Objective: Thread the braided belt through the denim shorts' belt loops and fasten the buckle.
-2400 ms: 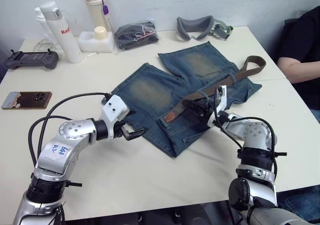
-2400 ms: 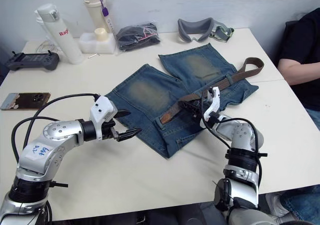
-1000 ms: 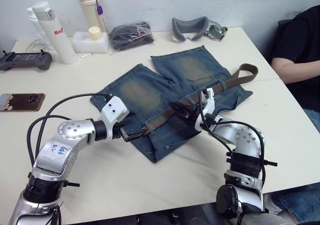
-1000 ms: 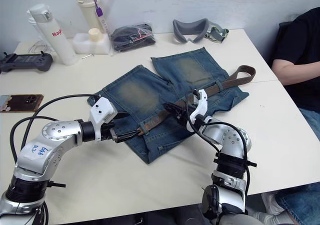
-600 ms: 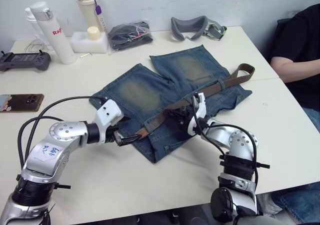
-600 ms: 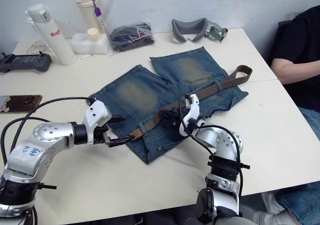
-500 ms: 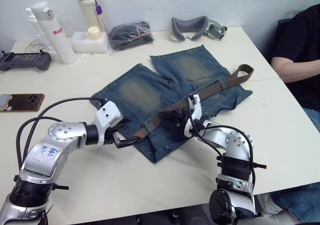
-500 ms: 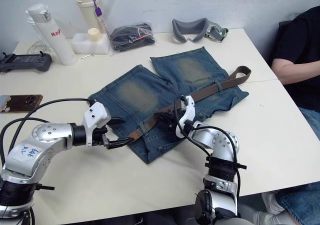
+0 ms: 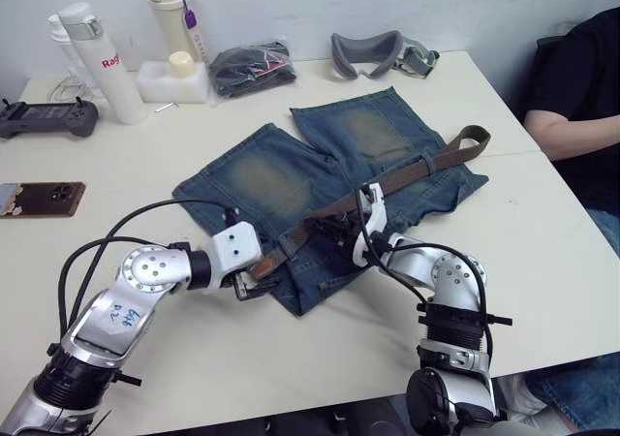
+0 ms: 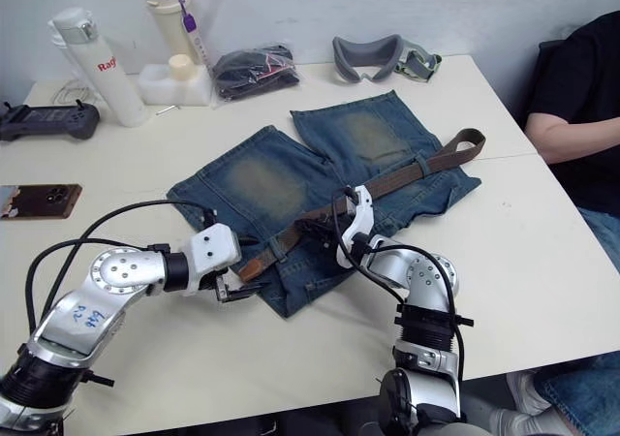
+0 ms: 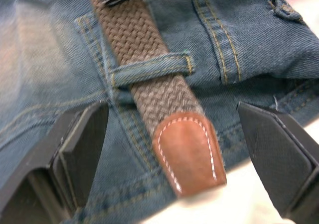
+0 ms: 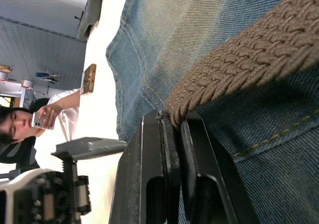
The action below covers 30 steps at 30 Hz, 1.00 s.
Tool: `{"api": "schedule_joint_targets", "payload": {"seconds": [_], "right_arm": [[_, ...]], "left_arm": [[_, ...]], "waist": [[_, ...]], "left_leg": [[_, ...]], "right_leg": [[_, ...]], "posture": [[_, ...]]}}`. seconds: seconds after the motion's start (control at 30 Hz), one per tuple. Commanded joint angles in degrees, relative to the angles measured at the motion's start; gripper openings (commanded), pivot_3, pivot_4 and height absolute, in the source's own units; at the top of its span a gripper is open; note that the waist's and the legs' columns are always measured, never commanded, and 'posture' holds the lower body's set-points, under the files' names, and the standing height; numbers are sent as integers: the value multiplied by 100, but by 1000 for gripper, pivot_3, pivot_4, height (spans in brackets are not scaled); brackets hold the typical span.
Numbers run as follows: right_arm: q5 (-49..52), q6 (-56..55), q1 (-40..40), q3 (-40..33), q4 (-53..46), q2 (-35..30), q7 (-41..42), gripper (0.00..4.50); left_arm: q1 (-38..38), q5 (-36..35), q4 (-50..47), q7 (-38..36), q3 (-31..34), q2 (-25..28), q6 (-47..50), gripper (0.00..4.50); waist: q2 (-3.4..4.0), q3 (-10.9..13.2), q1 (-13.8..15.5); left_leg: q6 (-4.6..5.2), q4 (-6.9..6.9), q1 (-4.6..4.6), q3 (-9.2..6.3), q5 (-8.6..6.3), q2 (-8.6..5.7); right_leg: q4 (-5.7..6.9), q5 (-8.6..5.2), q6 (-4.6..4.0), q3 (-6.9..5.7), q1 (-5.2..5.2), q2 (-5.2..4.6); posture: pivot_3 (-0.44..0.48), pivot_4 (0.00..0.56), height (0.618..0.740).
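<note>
The denim shorts (image 9: 271,179) lie flat on the white table (image 9: 291,358), with the waistband toward me. The braided belt (image 9: 417,172) runs along the waistband. Its far end folds back past the shorts' right side, and the buckle is hidden. In the left wrist view the belt passes under one of the belt loops (image 11: 149,67) and its brown leather tip (image 11: 187,152) pokes out. My left gripper (image 11: 172,112) is open, one finger on each side of that tip. My right gripper (image 9: 325,231) is shut on the belt at mid-waistband, and the right wrist view shows the braid (image 12: 239,59) pinched between its fingers.
A phone (image 9: 39,199) and a game controller (image 9: 48,118) lie at the left. Three bottles (image 9: 97,58), a black cloth bundle (image 9: 250,66) and a grey headset (image 9: 378,53) line the far edge. A person in black (image 9: 581,97) sits at the right.
My right gripper has slid the belt leftward along the waistband. My left gripper has moved in to the right and now straddles the leather tip.
</note>
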Motion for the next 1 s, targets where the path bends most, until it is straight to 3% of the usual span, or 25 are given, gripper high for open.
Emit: {"api": "schedule_joint_targets", "payload": {"seconds": [0.03, 0.07, 0.37, 0.57, 0.6, 0.63, 0.7, 0.77, 0.83, 0.9, 1.0], "right_arm": [[37, -96, 66, 16, 7, 17, -21, 0], [37, -105, 79, 28, 2, 15, -18, 0], [13, -137, 229, 124, -109, -97, 21, 0], [226, 61, 222, 103, -332, -511, 283, 0], [286, 141, 226, 120, -403, -650, 388, 805], [349, 218, 238, 161, -487, -810, 527, 995], [470, 392, 254, 228, -682, -1183, 787, 2203], [405, 508, 280, 549, -1005, -1857, 1301, 2497], [179, 361, 308, 932, -1205, -2404, 1750, 3334], [-383, -225, 342, 1541, -1380, -3150, 2399, 3334], [-1118, -802, 201, 2331, -1348, -4016, 3062, 2206]], "left_arm": [[7, 177, 30, 26, 42, -4, -124, 3974], [-5, 166, 34, -2, 60, -14, -131, 3738], [8, -90, 9, -9, 332, -270, -14, 80], [-73, -179, 130, -80, 509, -336, -10, 35], [-86, -199, 150, -88, 532, -349, -10, 0], [-97, -197, 165, -102, 540, -346, -20, 0], [-104, -187, 189, -124, 551, -330, -44, 0], [-103, -181, 201, -143, 558, -323, -67, 0], [-115, -192, 221, -158, 567, -344, -74, 0], [-125, -110, 233, -182, 534, -296, -143, 0], [-63, -58, 208, -244, 562, -188, -207, 0]], "waist": [[-1, -1, 5], [-1, -1, 5], [-3, -2, 24], [-3, -2, 36], [-2, -1, 48], [-2, -1, 52], [0, 1, 49], [5, 4, 37], [25, 15, 45], [24, 15, 38], [24, 15, 26]], "left_leg": [[0, 0, 0, 1, 0, 1], [0, 1, 0, 1, 0, 1], [3, 3, 0, 1, -2, 1], [5, 5, -1, 1, -3, 0], [6, 5, -1, 0, -3, 0], [8, 5, -4, -1, -4, 0], [12, 6, -8, 3, -7, -1], [12, 7, -8, 3, -7, -2], [14, 6, -10, 7, -7, -5], [15, 7, -8, 8, -8, -4], [13, 8, -4, 11, -7, 0]], "right_leg": [[0, 0, 0, 0, -1, -1], [0, 0, 0, -1, 0, -1], [1, 0, 0, -1, 1, -4], [1, 0, 1, -1, 1, -6], [1, 1, 1, -2, 1, -7], [0, 0, 1, -3, 1, -9], [-5, 1, 3, -1, -1, -12], [-5, 1, 3, -2, -1, -8], [-6, 0, 4, 1, -4, -8], [-9, 0, 5, 3, -3, -5], [-8, 0, 5, 8, -4, 2]], "posture": [[0, 150, 730], [0, 150, 730], [0, 150, 730], [0, 150, 730], [0, 150, 730], [0, 150, 730], [0, 150, 730], [0, 150, 730], [0, 150, 730], [0, 150, 730], [0, 150, 730]]}}
